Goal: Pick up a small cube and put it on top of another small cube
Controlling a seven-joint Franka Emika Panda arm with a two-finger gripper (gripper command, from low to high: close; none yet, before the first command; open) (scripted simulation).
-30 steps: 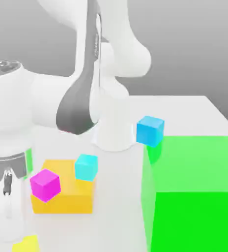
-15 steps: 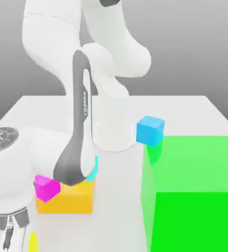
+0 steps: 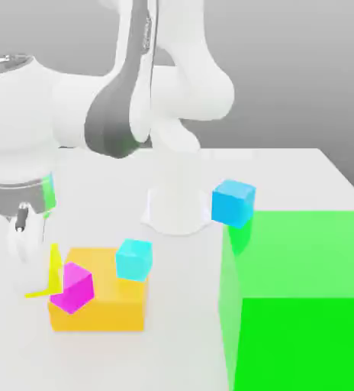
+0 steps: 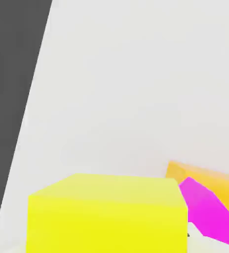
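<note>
The gripper (image 3: 29, 263) is closed on the small lemon-yellow cube (image 4: 106, 215), holding it above the white table (image 3: 188, 305), just beside the magenta cube (image 3: 72, 286). The magenta cube and a cyan cube (image 3: 133, 259) rest on the flat orange-yellow block (image 3: 104, 309). A large green block (image 3: 302, 298) stands at the exterior view's right, with a blue cube (image 3: 233, 202) on top of it.

A simulated tabletop test scene is shown: a plain, flat white table (image 3: 317, 176) is set against a featureless grey backdrop, and untextured, uniformly coloured blocks are scattered on it, among them a large bright green cube (image 3: 302, 298) and a flat orange-yellow block (image 3: 104, 305).
</note>
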